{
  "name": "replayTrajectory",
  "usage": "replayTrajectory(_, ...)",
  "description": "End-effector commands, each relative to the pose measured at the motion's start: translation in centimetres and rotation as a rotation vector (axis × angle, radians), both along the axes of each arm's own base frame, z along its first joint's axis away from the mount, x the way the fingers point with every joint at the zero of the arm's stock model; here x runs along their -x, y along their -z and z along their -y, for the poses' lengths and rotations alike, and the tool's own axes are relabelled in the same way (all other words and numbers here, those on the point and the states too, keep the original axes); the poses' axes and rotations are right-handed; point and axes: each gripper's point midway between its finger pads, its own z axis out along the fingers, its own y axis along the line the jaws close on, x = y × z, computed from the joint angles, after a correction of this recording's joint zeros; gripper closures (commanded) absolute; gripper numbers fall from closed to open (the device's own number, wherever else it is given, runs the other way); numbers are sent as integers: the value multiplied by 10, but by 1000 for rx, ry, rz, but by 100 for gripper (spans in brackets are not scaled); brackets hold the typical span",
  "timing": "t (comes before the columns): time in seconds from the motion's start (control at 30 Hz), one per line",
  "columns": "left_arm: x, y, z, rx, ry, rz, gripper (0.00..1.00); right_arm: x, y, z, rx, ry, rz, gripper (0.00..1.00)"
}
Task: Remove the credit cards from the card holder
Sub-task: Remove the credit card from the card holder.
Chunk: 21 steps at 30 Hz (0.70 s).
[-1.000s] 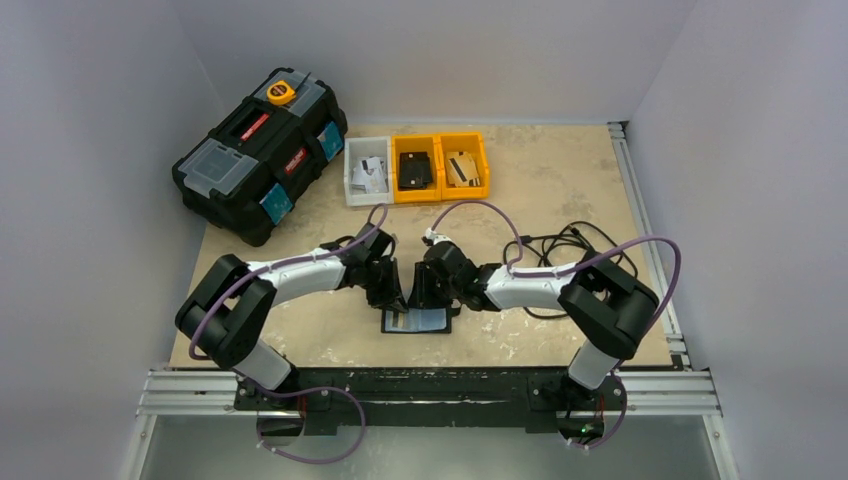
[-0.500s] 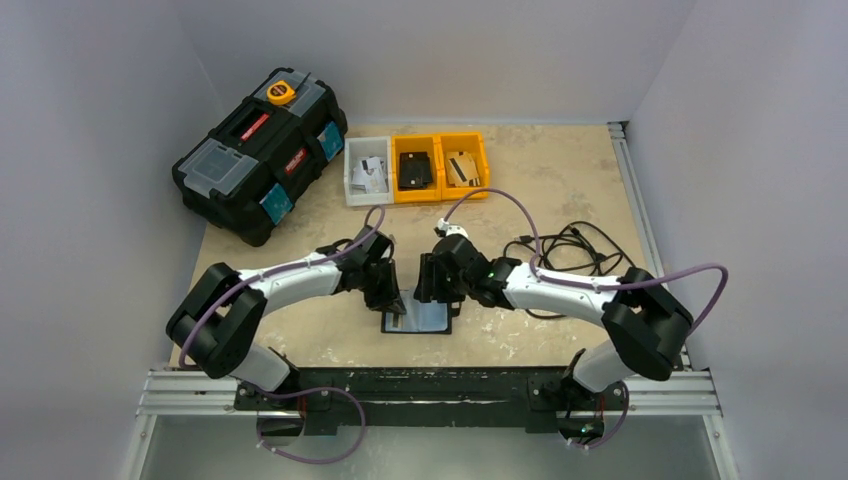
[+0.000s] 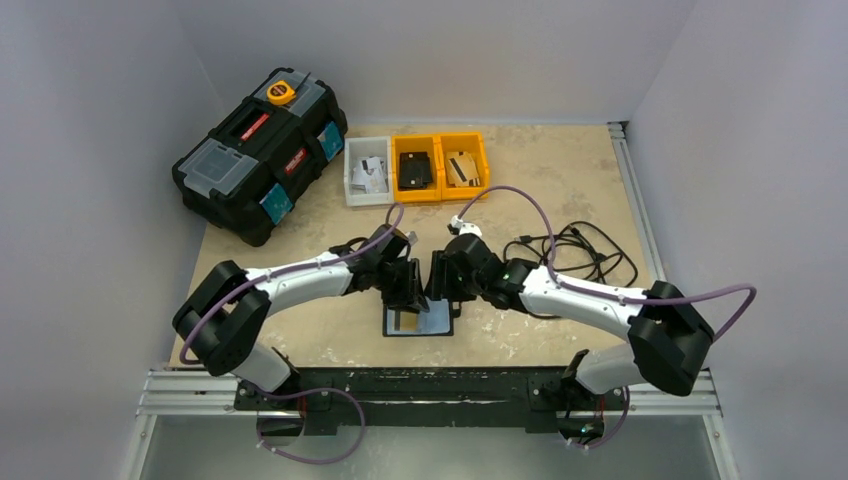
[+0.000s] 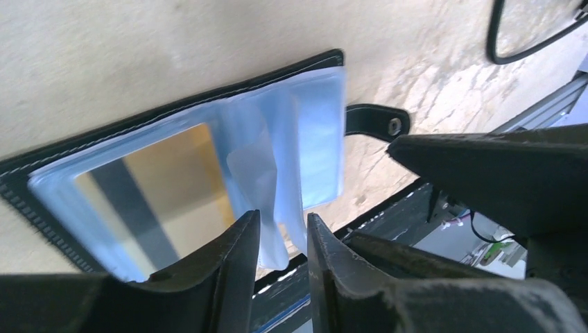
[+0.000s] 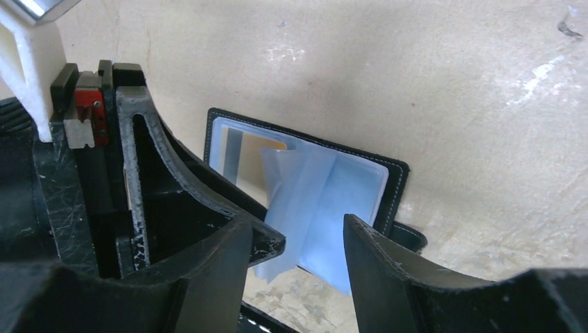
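The black card holder (image 3: pixel 443 326) lies open on the table near the front edge, snap tab (image 4: pixel 375 121) to one side. Its black rim shows in the left wrist view (image 4: pixel 28 201) and the right wrist view (image 5: pixel 396 189). Inside, a gold card with a dark stripe (image 4: pixel 170 180) sits behind a clear window. Pale bluish sheets (image 5: pixel 347 201) cover the other half, and one flap (image 4: pixel 267 173) is lifted. My left gripper (image 4: pixel 283 223) has its jaws a narrow gap apart with the flap's end between them. My right gripper (image 5: pixel 298 232) hovers open above the sheets. Both stand over the holder in the top view, left gripper (image 3: pixel 408 288) and right gripper (image 3: pixel 438 284).
A large black toolbox (image 3: pixel 260 155) stands at the back left. A white bin (image 3: pixel 367 172) and two orange bins (image 3: pixel 415 170) holding cards and wallets stand at the back middle. Black cables (image 3: pixel 570 245) lie to the right. A metal rail (image 3: pixel 430 392) runs along the front.
Both grippers have shifted a little to the right over the card holder, and the right arm's elbow has swung out right. The card holder stays in place.
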Motion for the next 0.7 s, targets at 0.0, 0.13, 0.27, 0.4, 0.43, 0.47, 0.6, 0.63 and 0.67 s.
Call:
replayTrajectory(0.0,-14,-19,34,95,25,38,66,-2,-8,12,1,49,26,48)
replayTrajectory(0.13,-19,-13,47,99,33,21,63,-1,-9,23,13,81,31,48)
replayTrajectory(0.27,-20,-9,58,120,42,-7,59,0,-13,34,15,121,41,48)
replayTrajectory(0.4,-21,-12,65,133,51,-11,53,1,-18,43,6,153,51,48)
replayTrajectory(0.43,-21,-12,66,135,52,-12,53,1,-19,44,2,158,55,48)
replayTrajectory(0.47,-22,-14,66,138,52,-9,52,1,-22,45,-4,162,59,48)
replayTrajectory(0.6,-22,-23,66,146,55,4,46,1,-29,46,-20,166,69,48)
replayTrajectory(0.63,-22,-26,66,149,56,8,45,1,-31,45,-26,166,70,49)
replayTrajectory(0.67,-21,-30,66,154,59,14,43,1,-34,44,-34,164,73,49)
